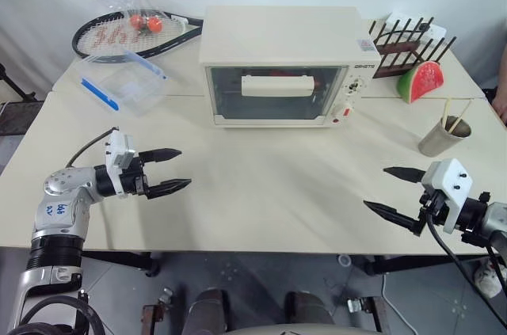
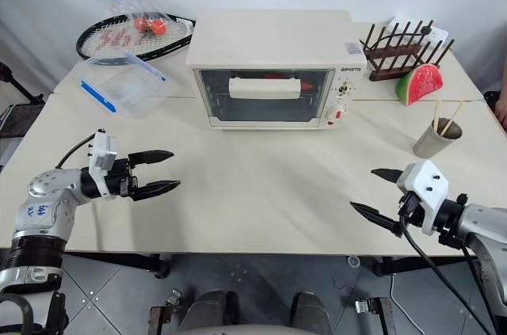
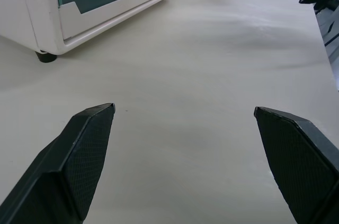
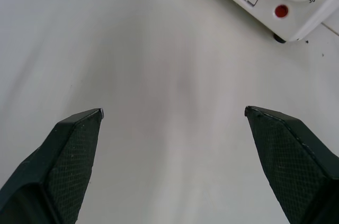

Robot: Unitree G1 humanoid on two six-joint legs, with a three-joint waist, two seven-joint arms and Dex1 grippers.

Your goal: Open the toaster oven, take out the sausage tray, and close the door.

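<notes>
The cream toaster oven point(image 1: 281, 38) stands at the back middle of the table. Its glass door point(image 1: 238, 101) is shut, with the wide bar handle point(image 1: 277, 85) across its upper part. Something red shows through the glass behind the handle; I cannot make out the sausage tray inside. My left gripper point(image 1: 184, 168) hovers open over the table, left of and in front of the oven, pointing right. At the front right my right gripper point(image 1: 375, 187) is open too, pointing left. Both are empty and well short of the oven. The oven's corner point(image 3: 58, 17) and red button point(image 4: 281, 10) appear in the wrist views.
A clear plastic box with blue clips point(image 1: 127, 81) and a racket point(image 1: 131, 34) lie left of the oven. To its right are a dark rack point(image 1: 404, 46), a watermelon slice point(image 1: 420, 81) and a cup with chopsticks point(image 1: 444, 137). Bare tabletop point(image 1: 269, 184) lies between the grippers.
</notes>
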